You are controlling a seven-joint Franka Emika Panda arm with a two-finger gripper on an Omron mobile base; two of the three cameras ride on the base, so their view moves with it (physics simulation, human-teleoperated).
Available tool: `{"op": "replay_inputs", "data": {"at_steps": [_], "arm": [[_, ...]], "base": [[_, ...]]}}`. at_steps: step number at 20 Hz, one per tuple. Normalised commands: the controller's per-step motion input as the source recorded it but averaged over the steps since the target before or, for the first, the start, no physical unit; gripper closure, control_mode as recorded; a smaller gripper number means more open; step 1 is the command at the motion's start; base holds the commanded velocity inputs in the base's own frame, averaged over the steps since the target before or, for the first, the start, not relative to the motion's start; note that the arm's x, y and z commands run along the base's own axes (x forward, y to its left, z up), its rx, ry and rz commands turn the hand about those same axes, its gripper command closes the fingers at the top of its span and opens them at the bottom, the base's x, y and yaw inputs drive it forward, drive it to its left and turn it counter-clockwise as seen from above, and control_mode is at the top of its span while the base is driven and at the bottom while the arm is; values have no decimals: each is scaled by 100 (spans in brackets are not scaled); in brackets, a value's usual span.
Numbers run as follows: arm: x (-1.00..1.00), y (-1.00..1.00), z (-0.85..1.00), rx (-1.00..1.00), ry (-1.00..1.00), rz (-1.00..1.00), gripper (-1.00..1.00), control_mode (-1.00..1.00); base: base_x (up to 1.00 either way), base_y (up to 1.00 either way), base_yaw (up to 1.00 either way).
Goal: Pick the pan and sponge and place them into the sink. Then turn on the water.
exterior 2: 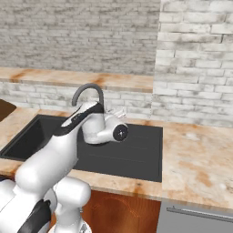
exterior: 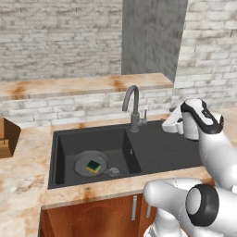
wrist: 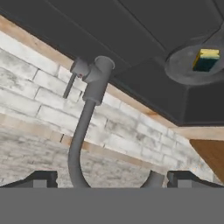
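Our gripper [wrist: 112, 177] hangs with fingers apart, empty, the faucet [wrist: 87, 118] just ahead. Pan [exterior: 91, 164] and sponge [exterior: 94, 165] sit in the sink [exterior: 152, 152] beyond. We judge the lever [wrist: 69, 85] stiff, slim, best pinched near its tip.

A marble-patterned countertop [exterior: 25, 169], beige with rusty streaks, is seen spreading across the foreground, and below its front edge wooden cabinet doors [exterior: 92, 217] with slim metal handles are shown. Behind it a raised ledge [exterior: 69, 86] of the same stone is carried along a whitewashed brick wall [exterior: 55, 37] (a plain grey panel [exterior: 148, 34] is set into the brickwork). At the far left edge a brown wooden box [exterior: 7, 136] is caught, cut off by the frame.
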Motion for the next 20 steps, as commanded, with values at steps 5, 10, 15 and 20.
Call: {"op": "replay_inputs", "data": {"at_steps": [5, 10, 15, 20], "arm": [[2, -4, -18, 22, 0, -9, -100, -100], [37, -7, -12, 9, 0, 2, -100, -100], [57, 0, -25, 4, 0, 1, -100, -100], [34, -5, -37, 4, 0, 0, -100, -100]], "base": [[0, 0, 0], [0, 0, 0], [0, 0, 0], [0, 0, 0]]}}
